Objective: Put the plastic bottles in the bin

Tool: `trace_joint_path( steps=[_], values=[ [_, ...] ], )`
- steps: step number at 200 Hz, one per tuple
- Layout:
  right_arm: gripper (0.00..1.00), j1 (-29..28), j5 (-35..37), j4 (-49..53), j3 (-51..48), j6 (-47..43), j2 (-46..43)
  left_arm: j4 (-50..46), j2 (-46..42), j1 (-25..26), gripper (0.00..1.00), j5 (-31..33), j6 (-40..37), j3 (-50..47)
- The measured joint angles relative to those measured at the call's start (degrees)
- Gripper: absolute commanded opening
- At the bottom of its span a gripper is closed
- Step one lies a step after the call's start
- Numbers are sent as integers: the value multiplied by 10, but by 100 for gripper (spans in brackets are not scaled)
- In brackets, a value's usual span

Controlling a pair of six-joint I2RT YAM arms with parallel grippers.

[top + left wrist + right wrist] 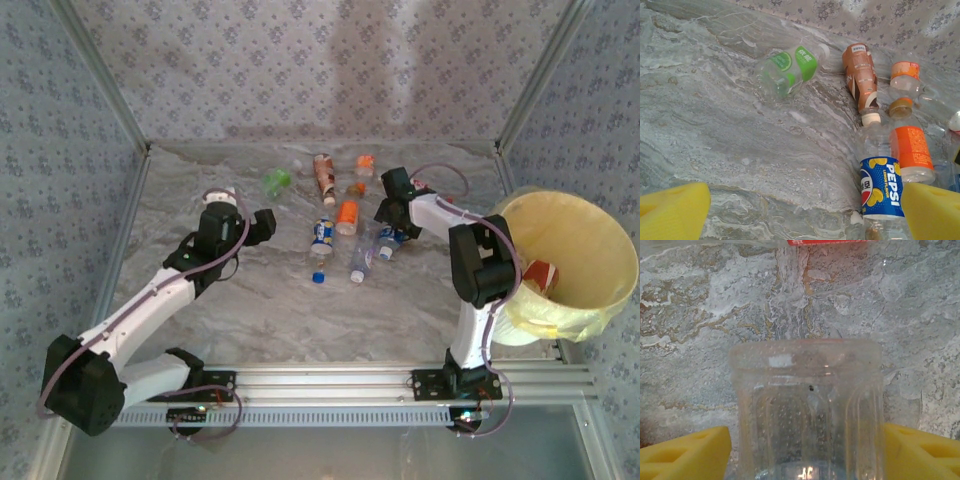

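Several plastic bottles lie loose in the middle of the table. Among them are a green-labelled one (275, 181) (787, 70), a brown one (324, 177) (860, 75), an orange-labelled one (346, 216) (911, 147) and a blue Pepsi one (322, 232) (881, 187). My left gripper (265, 226) (805, 215) hangs open just left of the Pepsi bottle, holding nothing. My right gripper (385, 222) (807, 450) is down among the bottles. Its yellow pads are closing on both sides of a clear bottle (807, 410). The bin (600, 310), white with a yellow liner, stands at the right.
A red-labelled item (540, 275) lies inside the bin. A blue cap (318, 277) sits on the neck of the Pepsi bottle (360, 262). Patterned walls close the back and both sides. An aluminium rail (330, 380) runs along the near edge.
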State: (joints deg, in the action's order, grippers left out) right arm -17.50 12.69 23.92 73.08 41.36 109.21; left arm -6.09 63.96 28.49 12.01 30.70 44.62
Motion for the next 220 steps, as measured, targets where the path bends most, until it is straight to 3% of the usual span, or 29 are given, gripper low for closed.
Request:
trace_joint_path(
  steps=[55,90,220],
  values=[
    [61,8,0,-33,-15,-3,2,-4,0,0,98,0,-2,0],
    [50,7,4,-48,-43,-22,-42,-4,0,0,98,9,-2,0],
    [45,-61,56,-113,-69,-180,-368,-2,4,-1,98,26,5,0]
  ],
)
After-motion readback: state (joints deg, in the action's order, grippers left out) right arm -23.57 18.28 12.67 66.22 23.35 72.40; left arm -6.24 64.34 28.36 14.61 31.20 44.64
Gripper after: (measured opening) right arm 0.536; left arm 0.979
